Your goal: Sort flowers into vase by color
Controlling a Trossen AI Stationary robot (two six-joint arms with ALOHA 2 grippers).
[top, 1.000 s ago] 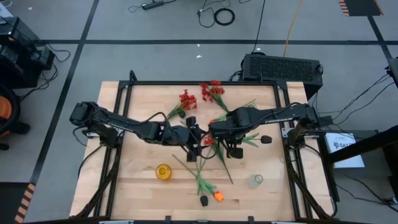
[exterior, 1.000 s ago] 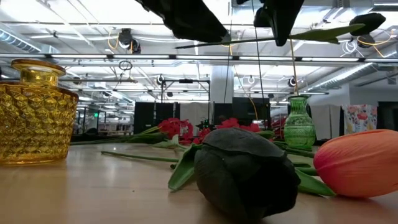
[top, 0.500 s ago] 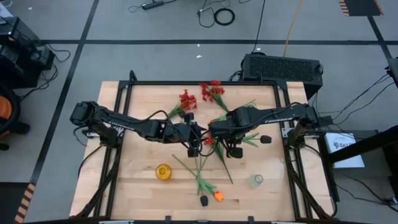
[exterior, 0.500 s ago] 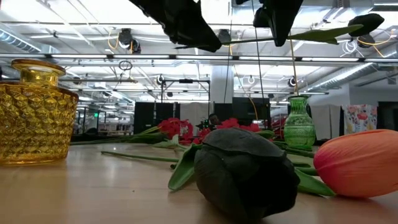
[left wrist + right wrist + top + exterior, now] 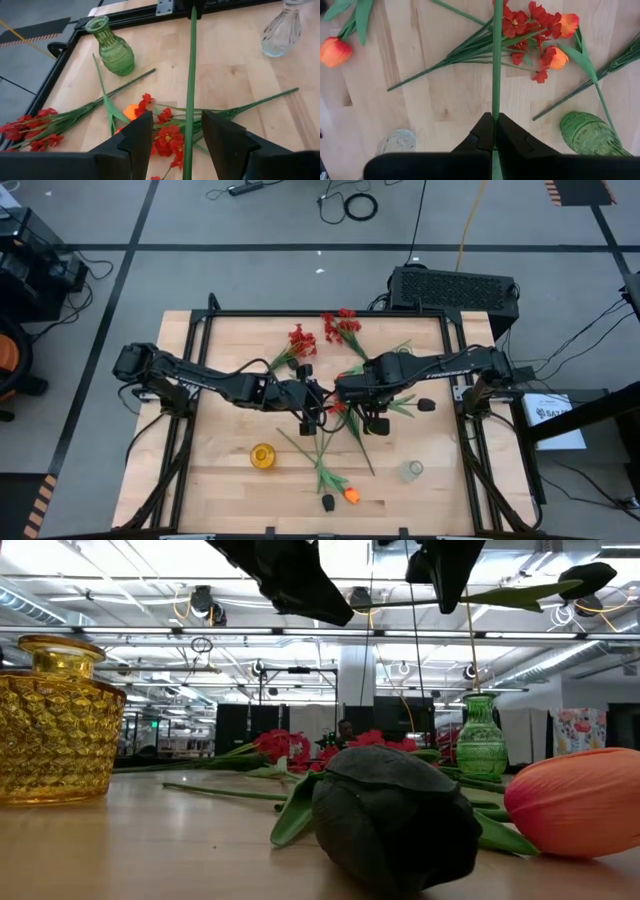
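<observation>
- So far nothing is sorted: the yellow vase (image 5: 262, 456), front left on the table (image 5: 215, 485), stands with no flower in it.
- Two red bunches (image 5: 302, 340) lie loose at the back of the table, and more red and orange blooms lie in a tangle under the arms.
- At mid-table the left gripper (image 5: 177, 122) has its fingers apart on either side of a raised stem (image 5: 191, 60); no contact with it shows.
- At the front edge a black tulip (image 5: 395, 815) and an orange tulip (image 5: 580, 800) lie side by side, untouched.
- Just right of the left one, the right gripper (image 5: 495, 120) is clamped on that same stem, holding it level above the table. The black bloom (image 5: 590, 576) at its far end suggests this flower is a black one.
- The green vase (image 5: 114, 50) and the clear vase (image 5: 412, 470), on the right half, also look empty.
- By my reading this is an early handover of the first flower. Every flower is left to place, by colour, in three vases.
</observation>
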